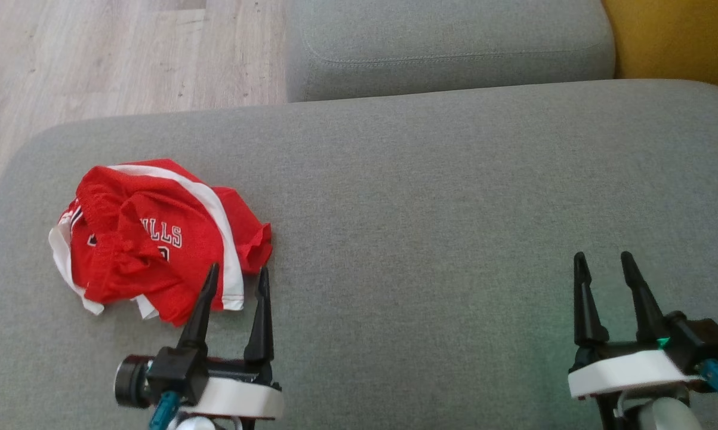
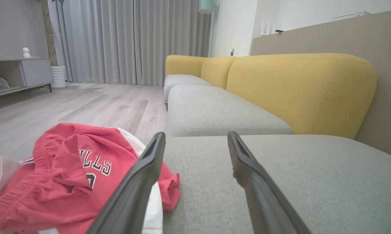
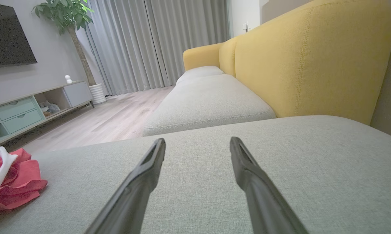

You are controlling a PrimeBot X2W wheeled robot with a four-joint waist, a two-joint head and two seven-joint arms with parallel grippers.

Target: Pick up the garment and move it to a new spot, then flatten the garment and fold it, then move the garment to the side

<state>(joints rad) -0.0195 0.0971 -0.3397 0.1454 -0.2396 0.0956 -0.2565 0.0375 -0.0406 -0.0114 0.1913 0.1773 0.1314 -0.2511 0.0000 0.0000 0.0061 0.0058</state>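
Observation:
The garment is a red jersey with white trim and black-and-white lettering, lying crumpled on the left part of the grey sofa seat. My left gripper stands open just in front of the garment's near right edge, its left finger overlapping the cloth. Along that gripper's fingers, the garment bunches at the lower left and the left gripper holds nothing. My right gripper stands open and empty over bare cushion at the right. In the right wrist view the garment peeks in at the left, far from the right gripper.
A second grey seat cushion adjoins at the back, with a yellow backrest to the right. Wooden floor lies beyond the seat's left and far edges. A low TV cabinet and a potted plant stand across the room.

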